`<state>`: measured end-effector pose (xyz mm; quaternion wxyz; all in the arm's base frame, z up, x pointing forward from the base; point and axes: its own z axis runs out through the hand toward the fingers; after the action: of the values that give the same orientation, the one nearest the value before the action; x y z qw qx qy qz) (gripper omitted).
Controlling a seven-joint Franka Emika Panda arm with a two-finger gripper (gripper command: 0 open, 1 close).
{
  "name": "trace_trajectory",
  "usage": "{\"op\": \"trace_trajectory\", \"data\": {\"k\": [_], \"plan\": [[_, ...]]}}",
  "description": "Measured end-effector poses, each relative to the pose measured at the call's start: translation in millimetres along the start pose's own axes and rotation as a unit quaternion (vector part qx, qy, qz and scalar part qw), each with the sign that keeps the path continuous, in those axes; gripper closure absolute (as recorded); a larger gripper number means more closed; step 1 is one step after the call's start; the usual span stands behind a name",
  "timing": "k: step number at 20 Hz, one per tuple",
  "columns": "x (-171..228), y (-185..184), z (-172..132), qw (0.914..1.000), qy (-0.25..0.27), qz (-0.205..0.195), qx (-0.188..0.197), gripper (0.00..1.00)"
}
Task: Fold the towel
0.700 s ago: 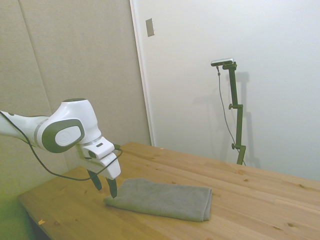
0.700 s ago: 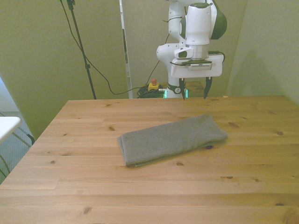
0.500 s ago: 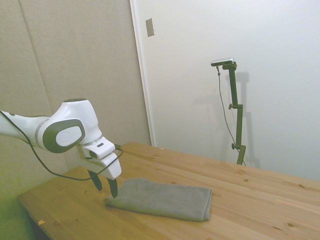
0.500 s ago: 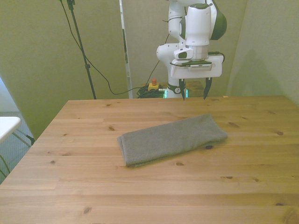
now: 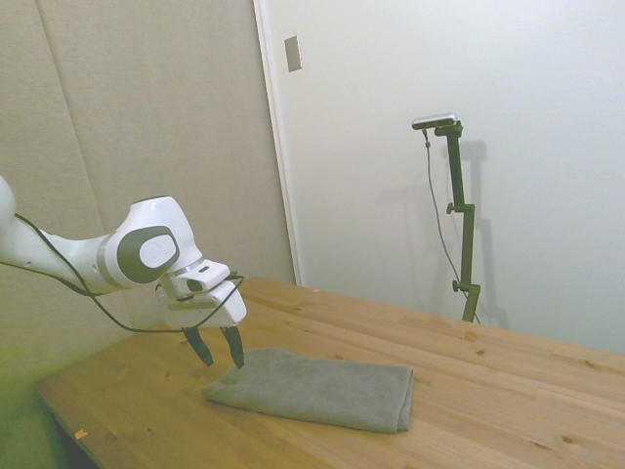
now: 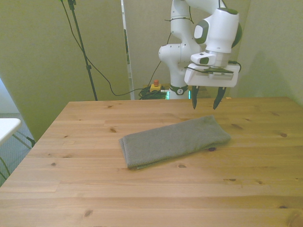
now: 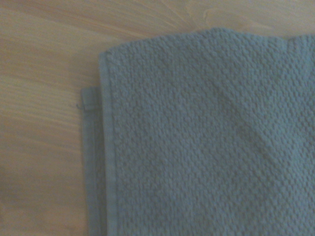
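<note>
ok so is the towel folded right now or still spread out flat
Folded. The towel lies on the table as a narrow strip, and the wrist view shows an upper layer's edge overlapping a lower one.

The wrist view's edges cut off the towel (image 7: 197,142).

Towel (image 6: 174,140): plain grey-green cloth, fuzzy nubbly weave, no pattern. Lies flat on the wood, folded into a long narrow band w/ layers stacked; in the wrist view (image 7: 206,142) a lower layer's hem sticks out just past the top layer's edge. Sits below the jaws, not touching them: one short end is under the spread fingertips, rest runs away from them toward the front view's left.
</note>
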<state>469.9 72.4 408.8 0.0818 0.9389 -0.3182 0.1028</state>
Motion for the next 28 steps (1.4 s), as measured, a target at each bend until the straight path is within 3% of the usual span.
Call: {"op": "trace_trajectory", "data": {"k": [7,12,19,28], "plan": [[-32,-61,20,0.9951,0.087,-0.01,-0.046,0.0],[-50,-83,33,0.9904,0.123,-0.008,-0.063,0.0],[-72,-96,45,0.9838,0.154,-0.028,-0.088,0.0],[-59,-88,52,0.9808,0.164,-0.027,-0.103,0.0]]}}
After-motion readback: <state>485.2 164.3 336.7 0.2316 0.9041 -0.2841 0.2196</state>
